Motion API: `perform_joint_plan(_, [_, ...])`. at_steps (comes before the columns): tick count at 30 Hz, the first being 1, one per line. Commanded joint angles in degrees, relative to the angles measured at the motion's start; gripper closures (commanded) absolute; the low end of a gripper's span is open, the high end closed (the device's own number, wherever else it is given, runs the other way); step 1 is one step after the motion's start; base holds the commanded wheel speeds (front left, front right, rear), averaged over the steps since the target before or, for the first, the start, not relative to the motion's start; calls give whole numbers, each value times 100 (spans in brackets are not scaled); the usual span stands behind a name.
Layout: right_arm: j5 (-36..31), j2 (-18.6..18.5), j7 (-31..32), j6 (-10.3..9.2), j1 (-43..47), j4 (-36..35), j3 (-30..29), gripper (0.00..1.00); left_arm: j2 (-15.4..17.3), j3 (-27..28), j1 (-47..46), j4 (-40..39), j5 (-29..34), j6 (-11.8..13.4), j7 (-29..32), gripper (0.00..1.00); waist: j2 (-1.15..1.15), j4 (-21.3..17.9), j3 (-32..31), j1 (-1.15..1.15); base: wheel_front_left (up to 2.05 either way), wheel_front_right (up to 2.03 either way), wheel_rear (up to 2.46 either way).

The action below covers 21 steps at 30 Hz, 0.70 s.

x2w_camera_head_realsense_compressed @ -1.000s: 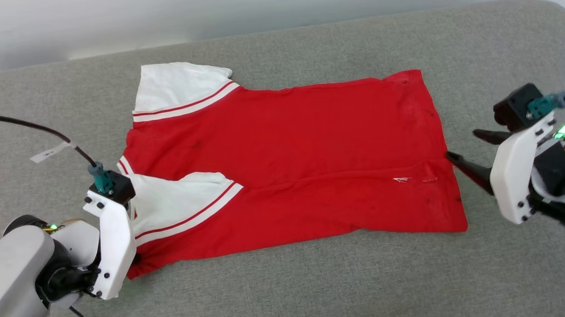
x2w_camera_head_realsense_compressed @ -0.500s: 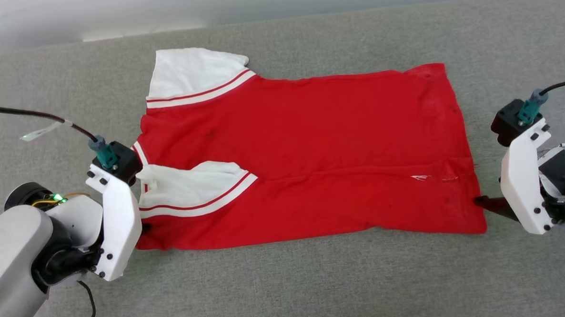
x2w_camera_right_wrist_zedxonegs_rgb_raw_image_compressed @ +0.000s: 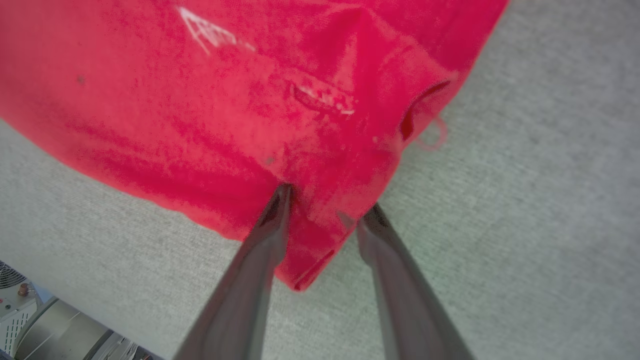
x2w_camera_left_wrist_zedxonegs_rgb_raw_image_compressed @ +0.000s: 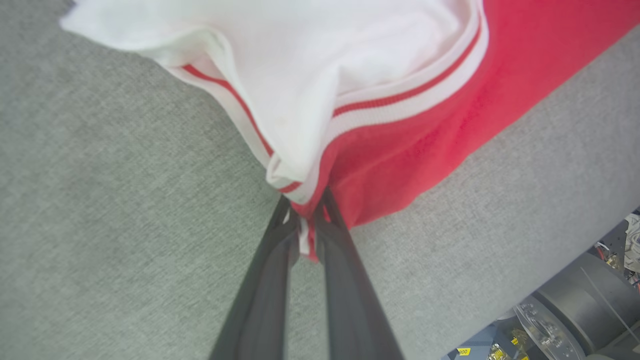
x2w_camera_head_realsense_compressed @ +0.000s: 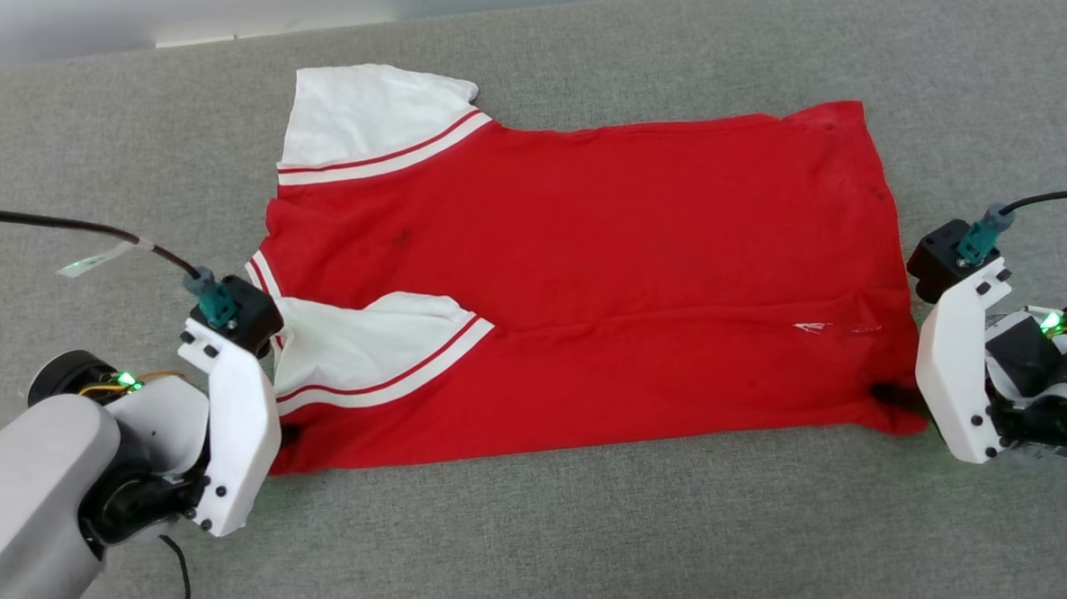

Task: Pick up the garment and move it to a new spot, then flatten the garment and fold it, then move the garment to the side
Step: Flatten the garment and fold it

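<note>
Right pincer point(x2w_camera_right_wrist_zedxonegs_rgb_raw_image_compressed: 330, 197) has reached garment point(x2w_camera_head_realsense_compressed: 631, 268) corner, jaws apart astride it; left pincer point(x2w_camera_left_wrist_zedxonegs_rgb_raw_image_compressed: 305, 197) clamps its edge.

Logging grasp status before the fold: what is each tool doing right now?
Left tool: shut, pinching the garment by its folded sleeve.
Right tool: open, straddling the garment's hem corner.

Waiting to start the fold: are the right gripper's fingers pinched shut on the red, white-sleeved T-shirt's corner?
No: the right gripper holds its two dark fingers apart, straddling the corner of the red short-sleeved T-shirt.
</note>
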Motion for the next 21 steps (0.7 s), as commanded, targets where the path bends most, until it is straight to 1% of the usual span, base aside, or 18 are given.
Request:
perform_joint_plan(1, [-14, 217, 1, 0, 247, 91, 212, 100, 40, -4, 20, 36, -33, -4, -38, 100, 0, -28, -51, 0, 0, 0, 0])
perform_joint_plan(4, [15, 45, -182, 0, 138, 15, 147, 100, 125, -38, 128, 94, -122, -4, -141, 100, 0, -70, -200, 0, 0, 0, 0])
perform_joint_plan(10, [172, -346, -416, -1, 200, -386, 174, 100, 295, -124, 464, 70, -306, -4, -289, 100, 0, -117, -580, 0, 0, 0, 0])
perform_joint_plan(13, [266, -576, -453, -2, 313, -606, 180, 100, 383, -159, 683, -39, -381, -1, -351, 100, 0, -133, -719, 0, 0, 0, 0])
perform_joint_plan(21, [465, -1147, -305, -2, 757, -1095, 222, 100, 587, -283, 1249, -520, -508, 159, -503, 100, 0, -143, -893, 0, 0, 0, 0])
